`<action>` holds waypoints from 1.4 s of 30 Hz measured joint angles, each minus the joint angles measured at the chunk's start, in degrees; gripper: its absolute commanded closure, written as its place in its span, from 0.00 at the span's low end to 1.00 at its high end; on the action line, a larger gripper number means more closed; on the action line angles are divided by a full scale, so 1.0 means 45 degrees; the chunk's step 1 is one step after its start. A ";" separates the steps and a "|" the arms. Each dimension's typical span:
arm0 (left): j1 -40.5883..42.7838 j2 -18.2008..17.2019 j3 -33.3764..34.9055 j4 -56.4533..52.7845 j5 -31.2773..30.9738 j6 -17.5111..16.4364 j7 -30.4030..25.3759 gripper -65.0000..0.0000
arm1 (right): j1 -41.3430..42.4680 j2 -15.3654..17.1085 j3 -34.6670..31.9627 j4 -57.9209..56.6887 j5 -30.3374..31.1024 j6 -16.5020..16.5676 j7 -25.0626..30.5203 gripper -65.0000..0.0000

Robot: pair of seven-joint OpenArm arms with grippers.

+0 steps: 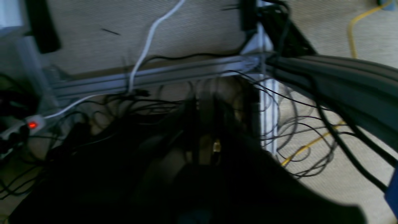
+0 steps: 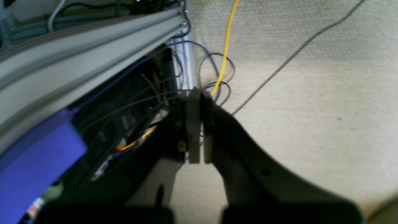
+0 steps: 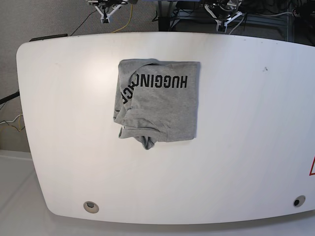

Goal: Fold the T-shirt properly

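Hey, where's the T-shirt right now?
In the base view the T-shirt lies folded on the white table, slightly left of centre and nearer the far edge, lettering facing up. Neither gripper is near it.

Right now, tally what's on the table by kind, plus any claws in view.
Folded heather-grey cotton T-shirt with black lettering: 1
Round grey fittings set in the white table: 2
Robot claws, both shut: 2, left claw, right claw
Total: 5
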 measured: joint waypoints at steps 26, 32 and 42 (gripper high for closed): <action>-0.0185 0.0063 0.0000 -0.0777 0.0000 -0.0044 0.0000 0.99 | 0.0520 -0.0068 -0.0005 -0.1248 0.0000 0.0005 0.0005 1.00; -0.0146 0.0063 0.0000 -0.0782 0.0005 -0.0044 0.0010 0.99 | 0.0515 -0.0248 -0.0005 -0.1248 -0.0005 0.0019 0.0005 1.00; -0.0151 0.0044 0.0000 -0.0777 0.0000 -0.0044 0.0005 0.99 | 0.0520 -0.0219 -0.0039 -0.1248 0.0000 0.0010 0.0005 1.00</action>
